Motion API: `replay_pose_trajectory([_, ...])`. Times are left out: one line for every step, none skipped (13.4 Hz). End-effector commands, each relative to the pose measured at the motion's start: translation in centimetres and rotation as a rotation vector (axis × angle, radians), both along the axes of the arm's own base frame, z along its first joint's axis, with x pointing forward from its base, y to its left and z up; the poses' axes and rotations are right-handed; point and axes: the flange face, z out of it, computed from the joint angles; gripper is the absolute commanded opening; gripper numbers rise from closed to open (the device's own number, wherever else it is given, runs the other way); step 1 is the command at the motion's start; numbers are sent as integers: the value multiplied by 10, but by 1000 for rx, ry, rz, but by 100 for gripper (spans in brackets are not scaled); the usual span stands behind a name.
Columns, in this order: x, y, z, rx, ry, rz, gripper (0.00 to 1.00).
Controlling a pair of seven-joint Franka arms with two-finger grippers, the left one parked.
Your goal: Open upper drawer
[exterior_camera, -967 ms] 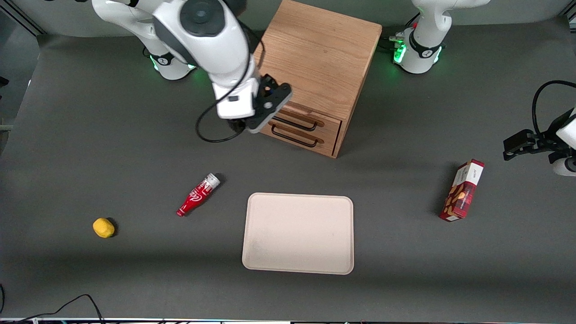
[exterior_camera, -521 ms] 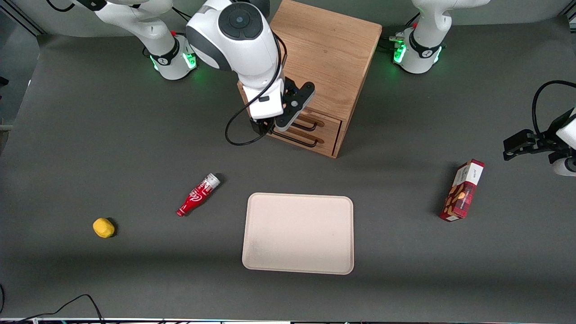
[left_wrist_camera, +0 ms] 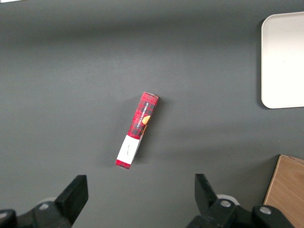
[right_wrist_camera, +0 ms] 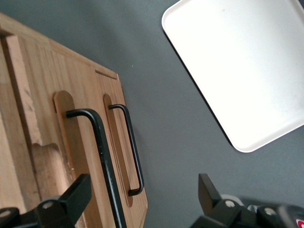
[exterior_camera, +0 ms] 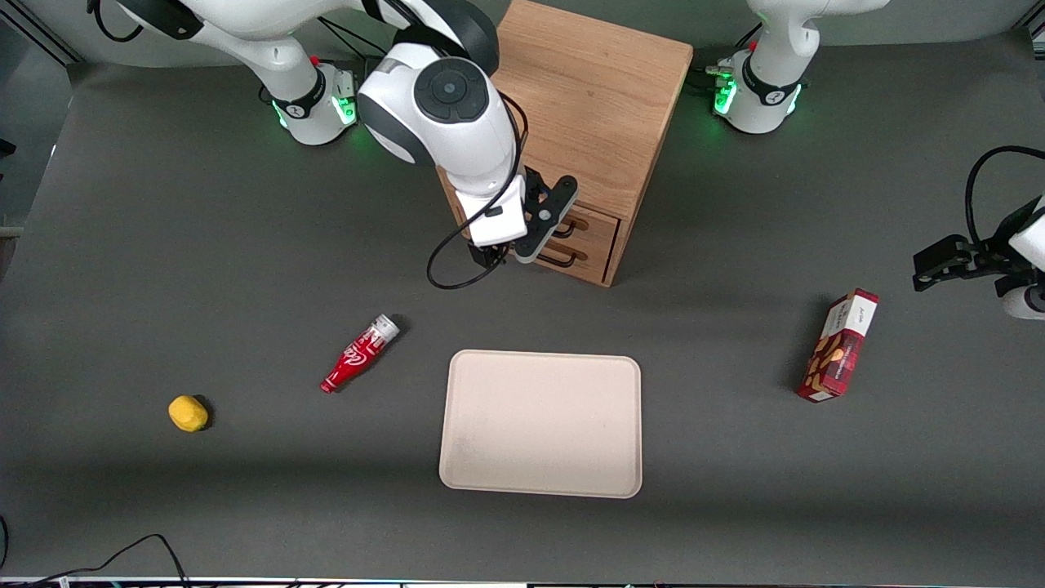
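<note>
Entry: approach to handle, drawer not yet opened.

- The oak cabinet (exterior_camera: 588, 90) stands at the far edge of the table, between the two arm bases. Its drawer fronts face the front camera at an angle.
- The upper drawer (exterior_camera: 596, 222) is the topmost of the two fronts. It looks shut, flush with the lower drawer (exterior_camera: 589, 249) beneath it.
- The gripper (right_wrist_camera: 142, 183) hangs directly in front of the drawer fronts, near the cabinet corner toward the working arm's end of the table. The wrist hides most of both handles from the front camera.
- The fingers (right_wrist_camera: 71, 199) are spread wide and grasp nothing.

The relation you need to watch:
- In the right wrist view the upper handle (right_wrist_camera: 103, 156) is a thin black wire bar whose long axis runs along the drawer front. It runs crosswise to the line joining the two fingertips, so a closing stroke would pinch across the bar, which is what you want.
- The bar is off centre in the gap and lies much closer to one finger than to the other.
- The lower handle (right_wrist_camera: 134, 152) runs parallel just beside it and also falls within the open span.

Judgement: you should confirm that only the upper bar lies between the pads before you close. After that, the pull goes straight out from the cabinet face, toward the cream tray (exterior_camera: 540, 423).
</note>
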Motion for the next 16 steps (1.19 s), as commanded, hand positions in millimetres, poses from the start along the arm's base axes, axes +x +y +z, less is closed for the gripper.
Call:
replay_pose_trajectory([-5, 3, -12, -16, -7, 43, 100])
replay_pose_trajectory([-7, 3, -21, -26, 4, 48, 100])
replay_pose_trajectory([-9, 3, -26, -32, 12, 51, 100])
replay_pose_trajectory([-8, 2, -30, -34, 20, 50, 100])
replay_pose_trajectory([-9, 3, -36, -38, 30, 53, 100])
replay_pose_trajectory([-8, 0, -41, -44, 36, 51, 100])
replay_pose_trajectory([-8, 0, -41, -41, 34, 54, 100])
replay_pose_trajectory([-6, -1, -43, -34, 32, 53, 100])
replay_pose_trajectory([-1, -1, -48, -21, 30, 72, 100])
replay_pose_trajectory([-1, -1, -49, -19, 27, 75, 100])
replay_pose_trajectory([2, -1, -53, -13, 28, 73, 100])
replay_pose_trajectory([4, -1, -52, -2, 20, 70, 100])
replay_pose_trajectory([8, -4, -53, -2, 12, 69, 100])
replay_pose_trajectory([15, -9, -58, -7, 10, 77, 100])
replay_pose_trajectory([20, -13, -59, -8, 7, 84, 100])
replay_pose_trajectory([25, -18, -61, -15, 1, 98, 100])
